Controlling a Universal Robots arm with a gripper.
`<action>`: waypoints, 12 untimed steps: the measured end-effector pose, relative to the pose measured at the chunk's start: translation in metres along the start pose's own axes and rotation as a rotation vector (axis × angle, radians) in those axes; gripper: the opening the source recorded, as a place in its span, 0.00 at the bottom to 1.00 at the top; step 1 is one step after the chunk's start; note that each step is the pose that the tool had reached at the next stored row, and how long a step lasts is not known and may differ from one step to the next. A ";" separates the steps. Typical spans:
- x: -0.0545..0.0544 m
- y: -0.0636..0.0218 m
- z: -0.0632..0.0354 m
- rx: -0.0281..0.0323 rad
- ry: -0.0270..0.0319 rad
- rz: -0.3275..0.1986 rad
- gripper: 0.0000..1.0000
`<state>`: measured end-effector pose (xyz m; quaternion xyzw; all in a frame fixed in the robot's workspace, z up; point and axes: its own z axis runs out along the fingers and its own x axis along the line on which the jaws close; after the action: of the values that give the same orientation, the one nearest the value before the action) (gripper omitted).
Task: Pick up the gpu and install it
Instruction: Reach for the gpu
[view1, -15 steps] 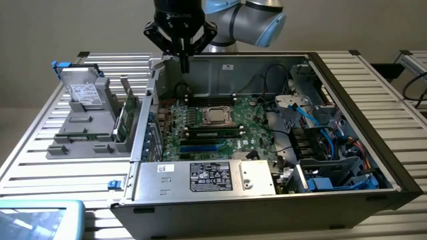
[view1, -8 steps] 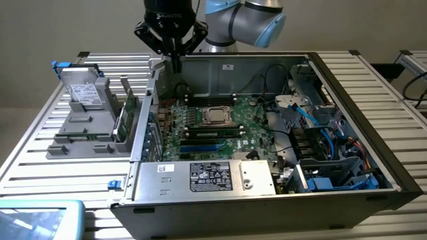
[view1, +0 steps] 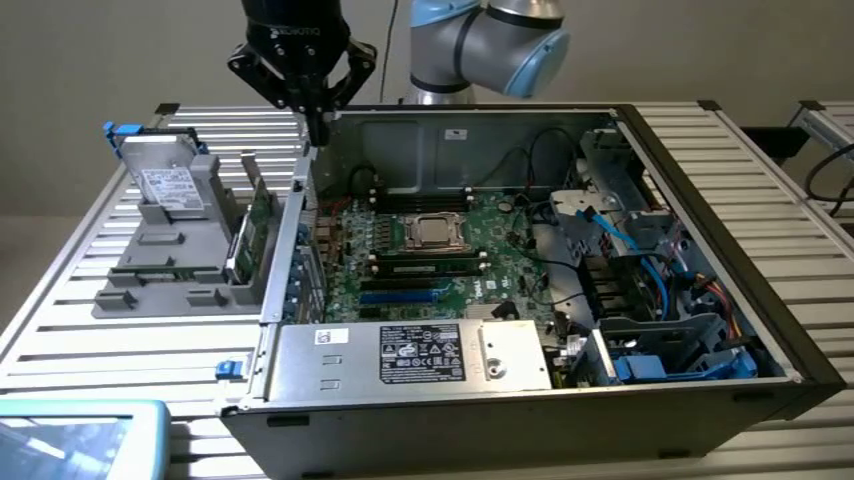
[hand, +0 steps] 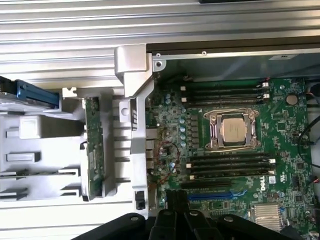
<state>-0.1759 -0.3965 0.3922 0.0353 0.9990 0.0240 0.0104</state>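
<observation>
The claw, pressed together and holding nothing, hangs above the open computer case's far corner, while the gpu stands upright in the grey rack on the exterior view's left.

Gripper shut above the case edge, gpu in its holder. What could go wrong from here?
1. The gripper hangs shut over the case wall; a straight descent could strike its edge.
2. The gpu stands on edge in the gray holder right beside that wall, so finger room looks tight and a skewed approach might tip it.
</observation>
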 end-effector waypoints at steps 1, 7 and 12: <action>0.004 0.0000 0.0000 0.0000 0.0001 0.000 0.12; 0.027 0.0001 0.0002 0.0000 0.0001 0.000 0.12; 0.039 0.0005 0.0005 -0.0001 0.0001 -0.001 0.12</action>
<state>-0.2148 -0.3932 0.3910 0.0351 0.9990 0.0241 0.0103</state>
